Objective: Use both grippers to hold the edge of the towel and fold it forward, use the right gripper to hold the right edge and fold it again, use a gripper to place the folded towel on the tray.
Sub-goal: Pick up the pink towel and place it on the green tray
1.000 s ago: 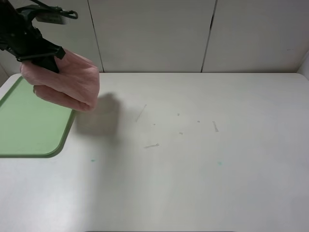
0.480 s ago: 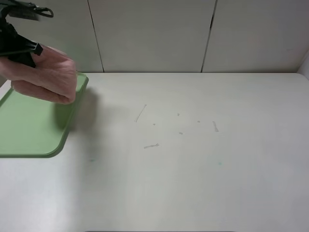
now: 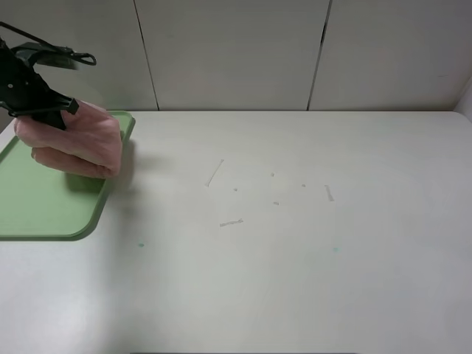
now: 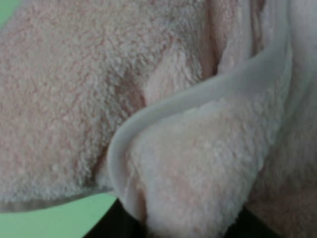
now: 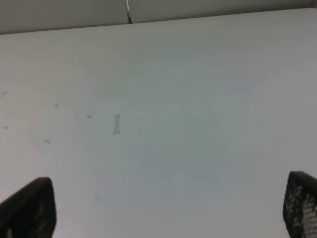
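Exterior high view: I see the towel (image 3: 74,144) bunched into a pink bundle, hanging from the left gripper (image 3: 46,112) over the far right corner of the tray (image 3: 44,210).
Towel, place: its lower folds look to be on or just above the tray floor; I cannot tell which. One side reaches about to the tray's right rim.
Towel, feel: soft, plush and light, I judge. It sags and rounds under its own weight, so it will slump and spread once let go, not keep a crisp fold.
Towel, hem: in the left wrist view the stitched hem (image 4: 198,99) curls across the fluffy pile (image 4: 64,99) as a smooth pale band, firmer than the nap around it.
Where to hold: I would pinch at the hem through all the layers. The fluffy middle compresses and could slide out of a shallow pinch.
Left gripper: clamped on the towel's upper edge, fingers mostly buried in cloth.
Right gripper (image 5: 163,208): jaws spread wide with nothing between them, over bare table (image 3: 295,243), well apart from the towel.
Tray: pale green, low rim, green showing beneath the cloth in the left wrist view (image 4: 49,223).
Risk: I expect the bundle to unfold or drape over the rim if released too high.
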